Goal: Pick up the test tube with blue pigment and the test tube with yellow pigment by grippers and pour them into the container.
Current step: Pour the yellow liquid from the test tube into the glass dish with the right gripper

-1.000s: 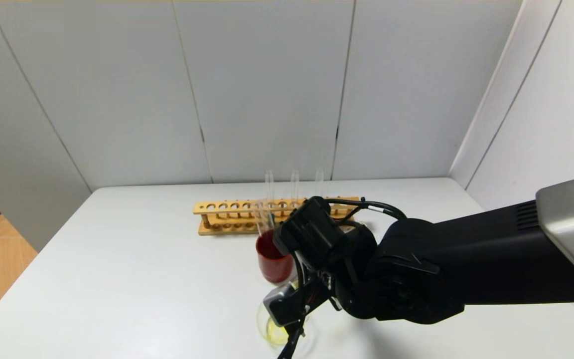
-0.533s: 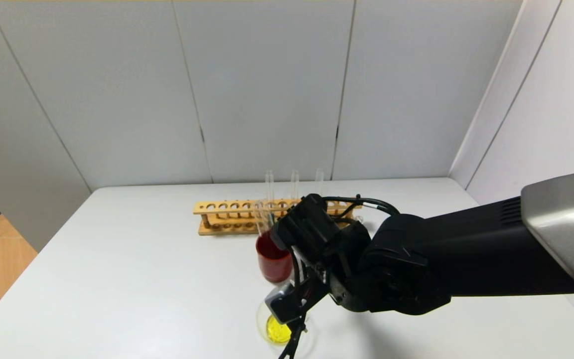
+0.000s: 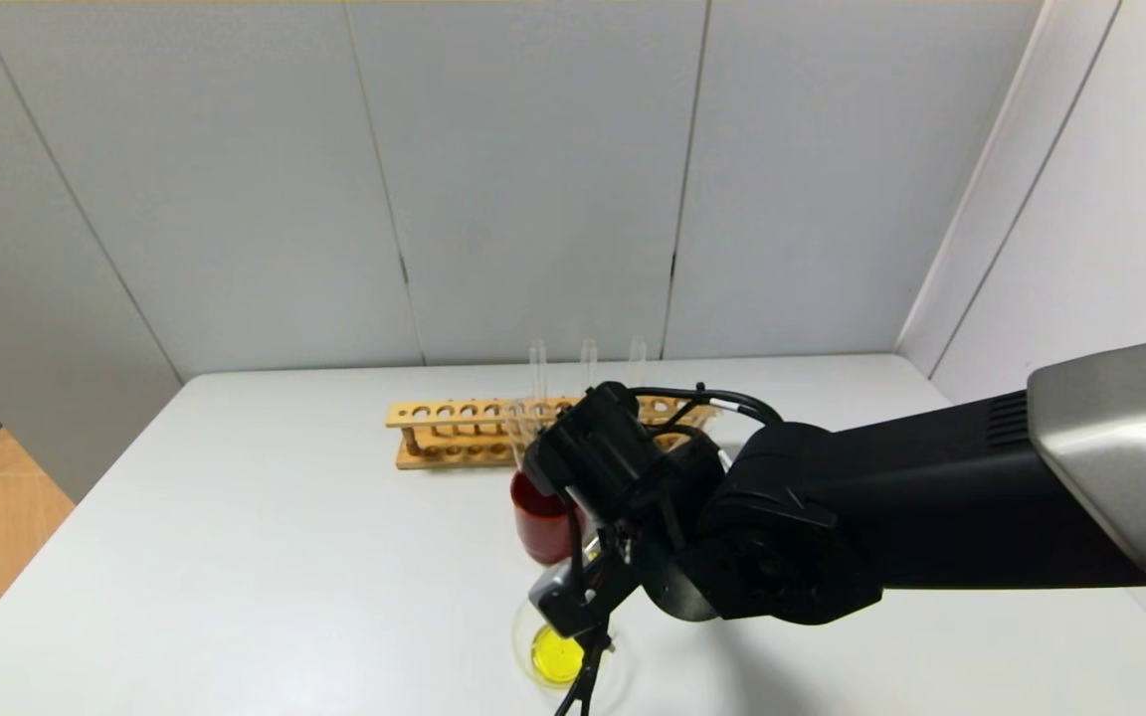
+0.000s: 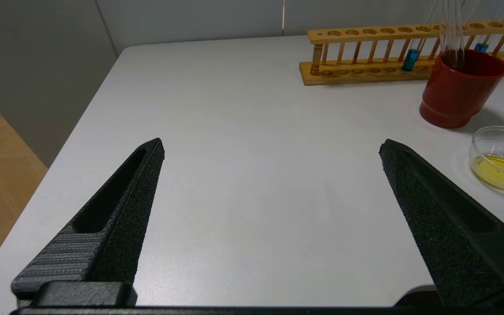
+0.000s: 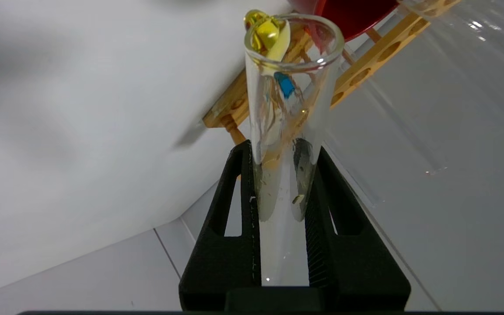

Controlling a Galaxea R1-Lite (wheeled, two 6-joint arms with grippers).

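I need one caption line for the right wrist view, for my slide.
Right end effector shut on the emptied test tube, mouth toward the wooden rack.

White table (image 4: 243,175), wooden tube rack (image 4: 365,72) at back, red cup (image 4: 457,94), glass container (image 4: 481,146) of yellow liquid nearer

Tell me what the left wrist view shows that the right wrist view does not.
Only the left wrist view: the open left gripper over the bare table, and the glass dish with yellow liquid.
Only the right wrist view: the right gripper shut on a nearly empty tube.
Both: the wooden rack, the red cup and a tube with blue liquid.
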